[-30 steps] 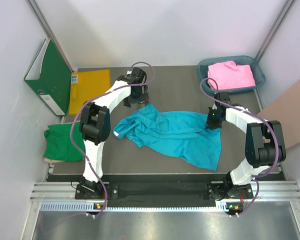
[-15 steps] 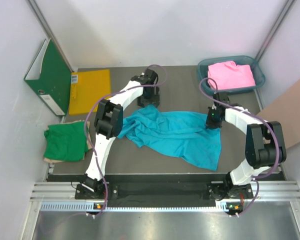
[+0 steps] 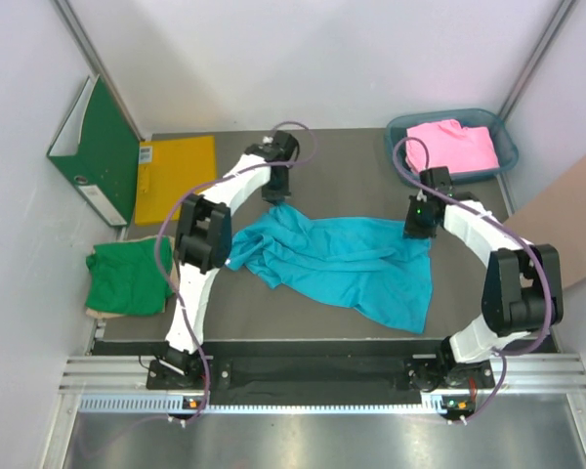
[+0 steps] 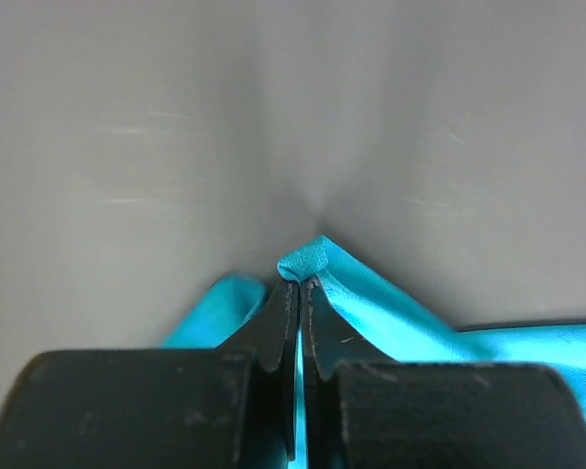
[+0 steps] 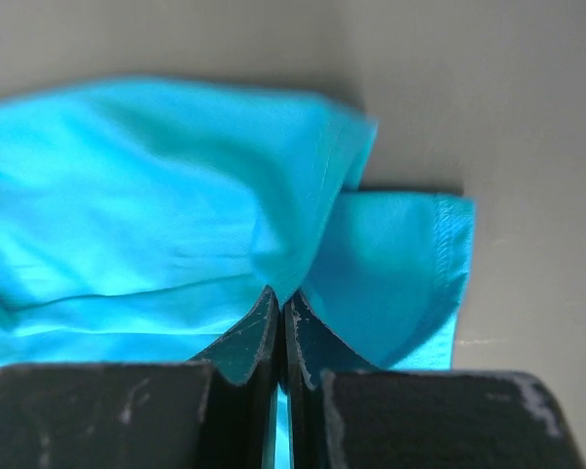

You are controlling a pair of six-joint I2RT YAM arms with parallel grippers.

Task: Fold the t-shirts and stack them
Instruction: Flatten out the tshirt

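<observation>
Both arms reach out over the worktop (image 3: 352, 166), and each has a bite of the turquoise t-shirt (image 3: 342, 264). The left fingers (image 4: 281, 332) are clenched on a small fold of the cloth, with a nub of it poking out past their tips. The right fingers (image 5: 249, 342) are clamped just as tight on a layer of the shirt close to a stitched hem.

From above, the left hold sits at the shirt's far-left corner and the right hold at its far-right edge, so the two are well apart along the far side of the garment. The shirt's long axis runs across the worktop from left to right, trailing off toward the near right. All its bulk lies on the near side of both sets of fingers, toward the arm bases. Between the holds it is rumpled, most of all in a bunched heap beside the left one.

To my eye this is still spreading, not folding. A lift and a pull apart along that left-to-right line would take out the slack. Neither arm is the nearer one, as each has its own end.

The green t-shirt (image 3: 127, 278) lies in a compact pile at the left edge, well apart. The pink t-shirt (image 3: 454, 145) waits in the blue bin (image 3: 396, 137) at the far right corner.
</observation>
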